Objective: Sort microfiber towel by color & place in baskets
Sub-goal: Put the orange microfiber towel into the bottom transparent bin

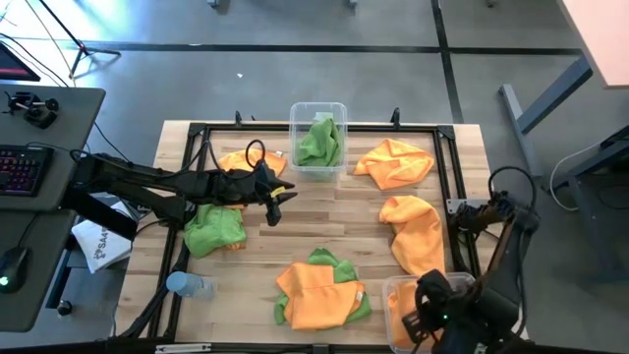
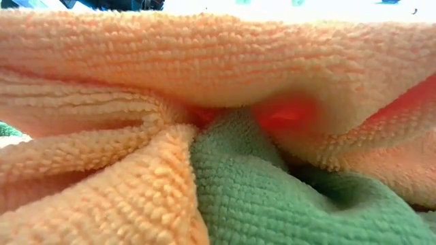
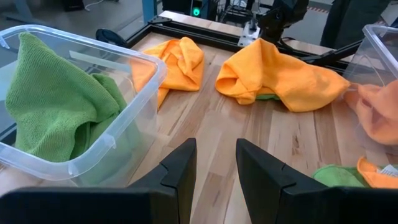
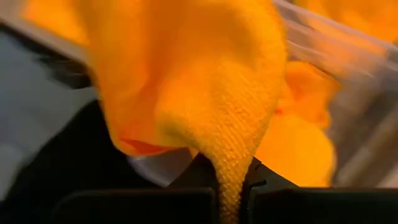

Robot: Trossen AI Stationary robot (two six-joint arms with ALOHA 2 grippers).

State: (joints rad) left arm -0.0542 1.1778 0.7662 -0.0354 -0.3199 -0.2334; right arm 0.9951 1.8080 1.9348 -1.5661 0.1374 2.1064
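My right gripper (image 4: 230,180) is shut on an orange towel (image 4: 186,81). It is above the clear basket (image 1: 393,295) at the table's near right corner, which holds other orange towels (image 4: 298,143). My left gripper (image 3: 216,149) hangs open over the table's middle with nothing between its fingers. The far basket (image 3: 143,68) holds a green towel (image 3: 56,106). Loose orange towels (image 1: 395,162) (image 1: 413,231) lie on the right. An orange-and-green heap (image 1: 319,295) lies near the front edge and fills the low view. A green towel (image 1: 214,228) lies at the left. My right gripper pinches a bunched part of the orange towel (image 4: 227,162) between its two fingers, which point down from above. One layer or several, I cannot tell. The rest of the towel hangs slack below the fingers, above the near right basket.
A blue-capped bottle (image 1: 187,285) lies at the near left corner. A black frame (image 1: 452,177) runs along the table's edges. A white paper bag (image 1: 98,246) sits beside the table's left edge, and a desk with a keyboard (image 1: 25,167) stands farther left.
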